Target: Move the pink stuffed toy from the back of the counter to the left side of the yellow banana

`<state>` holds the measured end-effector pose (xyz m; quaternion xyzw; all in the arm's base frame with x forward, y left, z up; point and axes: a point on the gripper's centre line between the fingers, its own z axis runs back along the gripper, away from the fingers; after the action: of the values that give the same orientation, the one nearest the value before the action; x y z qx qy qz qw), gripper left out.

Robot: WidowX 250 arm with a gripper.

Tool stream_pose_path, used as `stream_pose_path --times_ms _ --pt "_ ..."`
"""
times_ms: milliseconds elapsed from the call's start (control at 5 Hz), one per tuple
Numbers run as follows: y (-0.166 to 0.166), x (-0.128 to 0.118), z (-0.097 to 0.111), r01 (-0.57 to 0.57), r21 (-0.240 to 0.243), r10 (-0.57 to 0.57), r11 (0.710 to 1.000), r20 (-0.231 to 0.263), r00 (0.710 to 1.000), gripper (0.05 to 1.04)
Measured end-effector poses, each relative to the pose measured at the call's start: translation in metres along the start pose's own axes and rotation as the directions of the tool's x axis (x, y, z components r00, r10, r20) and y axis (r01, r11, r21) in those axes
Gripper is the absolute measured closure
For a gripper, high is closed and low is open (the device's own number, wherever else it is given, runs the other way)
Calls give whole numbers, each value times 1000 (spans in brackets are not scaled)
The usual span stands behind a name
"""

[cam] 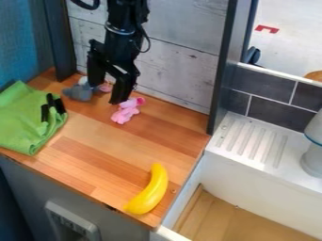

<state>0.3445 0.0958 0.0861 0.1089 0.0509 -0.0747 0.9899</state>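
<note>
The black gripper (pixel 107 93) hangs low over the back left of the wooden counter (pixel 119 141), its two fingers spread apart. A pink soft toy (pixel 127 111) lies just in front of and to the right of the right finger; whether they touch I cannot tell. Beside the left finger is a grey toy (pixel 79 92). A small pinkish thing (pixel 105 87) shows behind the gap between the fingers. Near the counter's front right corner lies a yellow banana (pixel 148 190).
A green cloth (pixel 28 120) with black pieces (pixel 50 107) on it covers the left side. Behind stands a whitewashed plank wall (pixel 179 61); a dark post (pixel 224 66) rises at the back right corner. To the right are a white sink (pixel 258 172) and a ribbed drainboard (pixel 252 141).
</note>
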Motion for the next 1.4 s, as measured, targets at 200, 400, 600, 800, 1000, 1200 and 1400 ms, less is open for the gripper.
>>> stream_pose_path --times_ms 200,400,600,800,1000,1200,1400 --pt "-4 -1 -13 10 -13 -11 1000 -36 999 79" --pt "-9 18 -20 -27 -68 34 997 102 994 79" --pt "6 26 -22 -86 -63 96 994 174 980 79" --pt "3 34 -35 -104 -85 117 991 164 980 79" --pt "1 46 -41 -106 -117 126 987 171 977 79" --pt "-2 54 -55 -121 -149 142 982 147 979 112" --pt "-3 64 -75 -203 -216 237 955 145 961 299"
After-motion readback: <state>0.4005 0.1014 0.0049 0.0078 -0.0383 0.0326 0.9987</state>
